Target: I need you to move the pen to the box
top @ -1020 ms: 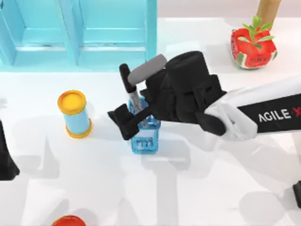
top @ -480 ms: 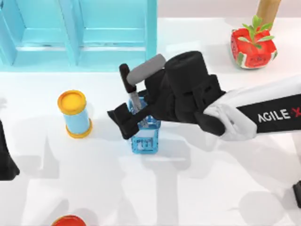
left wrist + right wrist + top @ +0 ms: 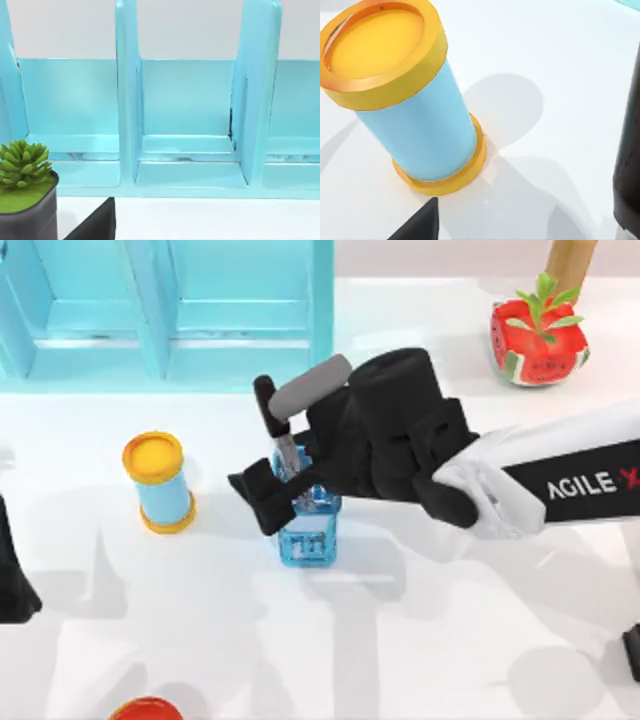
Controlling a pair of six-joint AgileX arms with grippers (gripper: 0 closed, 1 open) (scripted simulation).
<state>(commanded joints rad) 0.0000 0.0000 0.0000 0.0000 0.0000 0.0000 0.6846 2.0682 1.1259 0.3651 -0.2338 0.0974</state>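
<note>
The slim pen with a black cap and silver-grey barrel [image 3: 278,428] stands tilted in the clear blue square holder [image 3: 308,528] at mid-desk. The right claw [image 3: 283,487] sits at the holder's rim around the barrel; whether it clenches, I cannot tell. The left arm sits parked at the desk's left edge.

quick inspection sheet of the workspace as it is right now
surface: white table, shadows across it
job's things: pen stands tilted in the blue clear holder, black cap end up; light blue box with open compartments along the far edge
clutter: blue and yellow cylinder upright left of the holder; watermelon-print pot far right; succulent in dark pot; red object at the near edge
grippers: right gripper at the holder, around the pen's barrel; left arm parked at the left edge
cables: nothing seen
surroundings: nothing seen
</note>
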